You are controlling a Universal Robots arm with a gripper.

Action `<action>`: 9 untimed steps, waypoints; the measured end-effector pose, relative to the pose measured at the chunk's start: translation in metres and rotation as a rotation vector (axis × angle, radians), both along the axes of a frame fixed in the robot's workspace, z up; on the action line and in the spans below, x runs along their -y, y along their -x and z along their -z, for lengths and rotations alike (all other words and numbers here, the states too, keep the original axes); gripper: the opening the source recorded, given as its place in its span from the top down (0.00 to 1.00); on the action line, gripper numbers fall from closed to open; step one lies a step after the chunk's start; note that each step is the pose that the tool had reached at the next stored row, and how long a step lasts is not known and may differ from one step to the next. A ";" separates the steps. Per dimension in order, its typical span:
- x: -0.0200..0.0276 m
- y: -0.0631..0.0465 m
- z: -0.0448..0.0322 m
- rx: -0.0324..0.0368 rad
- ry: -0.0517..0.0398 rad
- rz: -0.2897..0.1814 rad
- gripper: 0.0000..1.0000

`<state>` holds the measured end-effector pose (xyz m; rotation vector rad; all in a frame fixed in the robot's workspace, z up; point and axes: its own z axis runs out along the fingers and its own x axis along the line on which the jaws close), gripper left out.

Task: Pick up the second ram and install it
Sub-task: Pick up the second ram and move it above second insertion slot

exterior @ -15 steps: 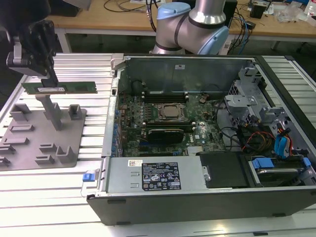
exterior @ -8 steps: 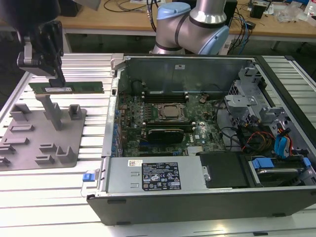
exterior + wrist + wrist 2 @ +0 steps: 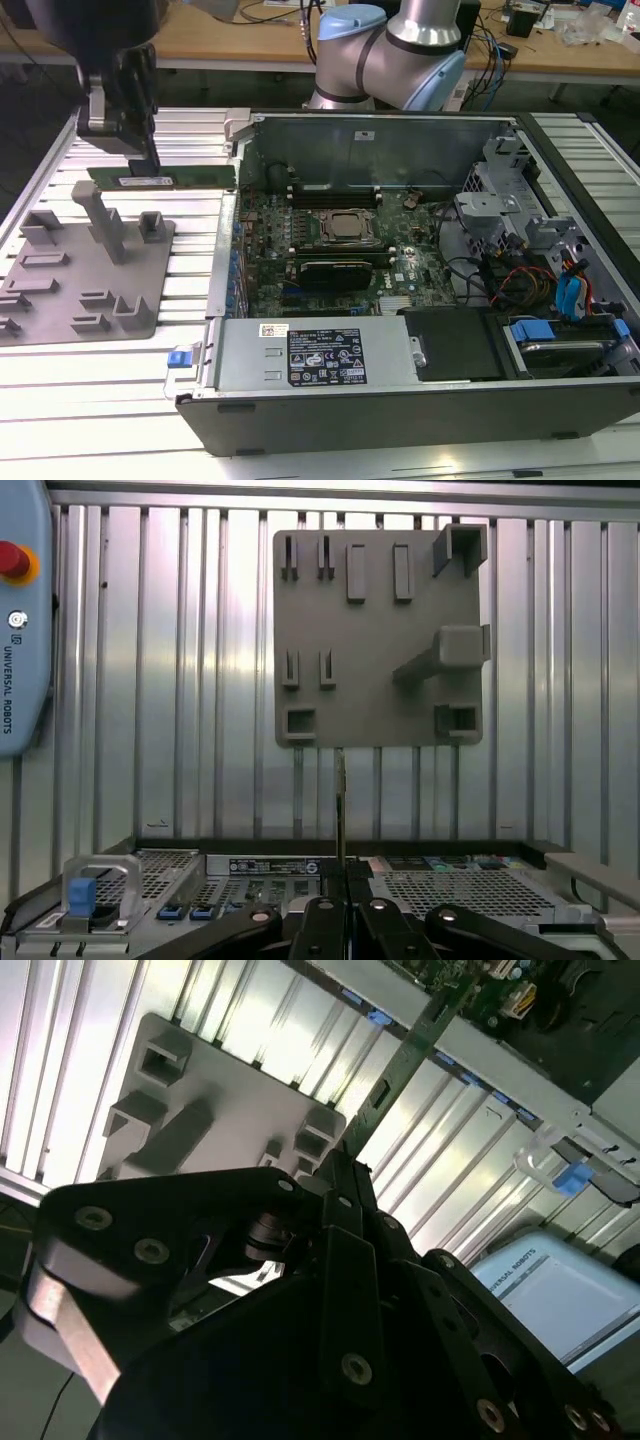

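Exterior view: the gripper pinches the ram, a long green strip held level above the ribbed table, between tray and case, one end just beside the case wall. Second wrist view: the ram runs thin toward the case edge. First wrist view: the ram shows edge-on, with the tray beyond.

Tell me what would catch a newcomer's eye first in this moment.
The gripper holds the second ram, a thin green stick, level over the ribbed table, between the grey holder tray and the open computer case. Inside the case the motherboard lies exposed, with the processor socket near its middle.
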<state>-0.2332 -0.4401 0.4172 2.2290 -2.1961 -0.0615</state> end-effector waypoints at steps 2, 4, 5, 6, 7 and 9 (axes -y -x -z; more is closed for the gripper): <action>0.0000 -0.008 0.0001 0.0000 -0.0001 0.000 0.91; 0.0000 -0.017 0.0001 0.0000 -0.0001 0.000 0.91; 0.0000 -0.023 0.0000 -0.0002 0.0000 0.000 0.91; 0.0000 -0.028 0.0000 -0.0003 -0.0001 0.000 0.91; 0.0000 -0.031 0.0000 -0.0004 -0.0001 0.000 0.91; 0.0000 -0.039 0.0001 -0.0006 -0.0001 0.000 0.91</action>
